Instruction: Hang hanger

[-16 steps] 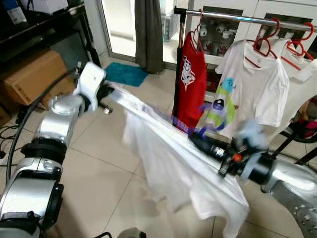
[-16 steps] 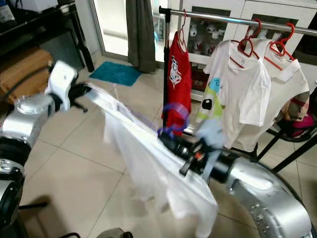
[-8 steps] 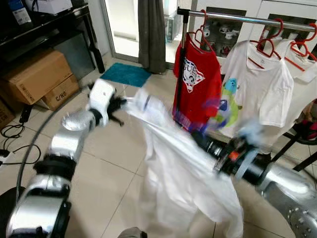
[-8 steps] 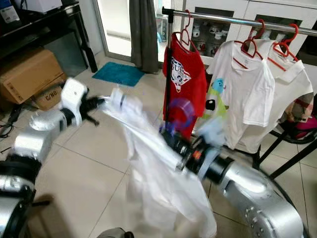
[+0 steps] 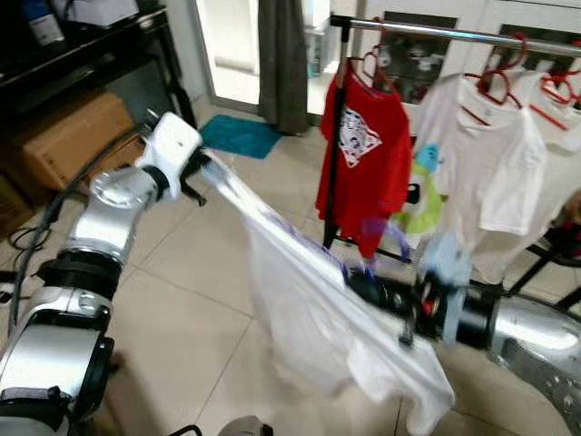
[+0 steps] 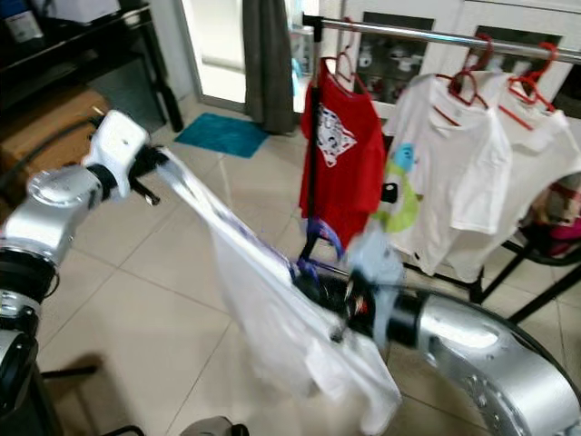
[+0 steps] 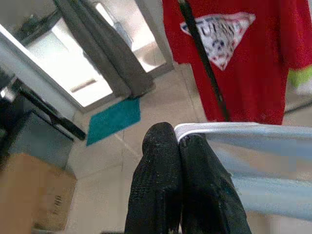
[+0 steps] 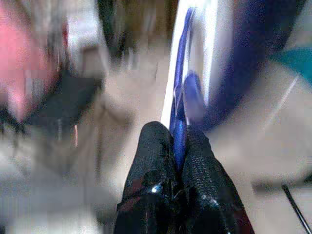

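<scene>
While stretched between both grippers, white shirt on seemingly blue hanger, pinched tight.

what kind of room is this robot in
Probably a home living or laundry area: a garment rail hung with shirts on red hangers, a tiled floor, a curtained glass door and a cardboard box.

- Left arm reaches forward and up on the left, its left gripper pinched closed on white fabric.
- Right arm stretches across low on the right; right gripper clamps a blue hanger.
</scene>
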Tool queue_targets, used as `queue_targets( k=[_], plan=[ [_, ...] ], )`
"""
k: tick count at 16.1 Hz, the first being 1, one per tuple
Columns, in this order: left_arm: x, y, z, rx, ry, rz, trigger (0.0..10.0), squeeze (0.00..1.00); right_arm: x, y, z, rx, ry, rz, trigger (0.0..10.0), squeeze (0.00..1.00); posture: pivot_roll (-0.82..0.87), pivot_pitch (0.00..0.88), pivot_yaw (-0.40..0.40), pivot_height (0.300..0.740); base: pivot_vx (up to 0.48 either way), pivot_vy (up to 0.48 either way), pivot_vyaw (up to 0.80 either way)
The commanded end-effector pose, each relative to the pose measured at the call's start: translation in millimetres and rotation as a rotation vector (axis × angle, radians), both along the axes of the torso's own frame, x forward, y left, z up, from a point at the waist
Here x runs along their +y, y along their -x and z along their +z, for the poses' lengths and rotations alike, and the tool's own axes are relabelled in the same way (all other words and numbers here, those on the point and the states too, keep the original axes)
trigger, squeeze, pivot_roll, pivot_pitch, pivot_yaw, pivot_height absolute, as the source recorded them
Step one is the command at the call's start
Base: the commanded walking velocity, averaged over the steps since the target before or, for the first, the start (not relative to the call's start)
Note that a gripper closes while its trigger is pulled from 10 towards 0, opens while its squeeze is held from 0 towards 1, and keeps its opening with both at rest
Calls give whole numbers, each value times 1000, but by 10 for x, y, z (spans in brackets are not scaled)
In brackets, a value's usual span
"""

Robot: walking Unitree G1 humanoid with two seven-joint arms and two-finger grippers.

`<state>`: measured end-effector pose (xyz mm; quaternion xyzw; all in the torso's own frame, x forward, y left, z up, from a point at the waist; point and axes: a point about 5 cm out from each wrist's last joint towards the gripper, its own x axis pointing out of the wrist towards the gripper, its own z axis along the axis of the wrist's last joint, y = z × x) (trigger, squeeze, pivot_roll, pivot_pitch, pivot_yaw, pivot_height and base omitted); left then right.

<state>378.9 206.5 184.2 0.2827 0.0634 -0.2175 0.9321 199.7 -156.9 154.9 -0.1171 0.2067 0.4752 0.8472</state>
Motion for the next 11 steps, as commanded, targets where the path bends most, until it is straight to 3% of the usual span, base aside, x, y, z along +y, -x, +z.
queue_targets(
  k=[1, 3, 5, 7, 10, 11],
  plan=[
    [85, -52, 262, -104, -40, 22, 0, 0, -83, 56, -167, 73, 137, 14, 0, 0, 20, 0, 91, 740, 0, 0, 0],
    [-24, -74, 257, -97, -72, -30, 0, 0, -23, -69, -96, 45, 17, -54, 0, 0, 18, 0, 96, 740, 0, 0, 0],
    [-44, -79, 175, -75, -89, -31, 0, 0, -10, -76, 26, 15, -93, -52, 0, 0, 16, 0, 98, 740, 0, 0, 0],
    [44, -68, -8, -12, -102, 30, 0, 0, -18, -34, 248, -32, -348, -33, 0, 0, 17, 0, 98, 740, 0, 0, 0],
    [277, 6, -284, 68, -114, 151, 0, 0, -103, 41, 326, -12, -568, -45, 0, 0, 11, 0, 102, 740, 0, 0, 0],
    [297, 30, -351, 95, -77, 169, 0, 0, -119, 41, 344, -16, -623, -61, 0, 0, 11, 0, 102, 740, 0, 0, 0]
  ],
)
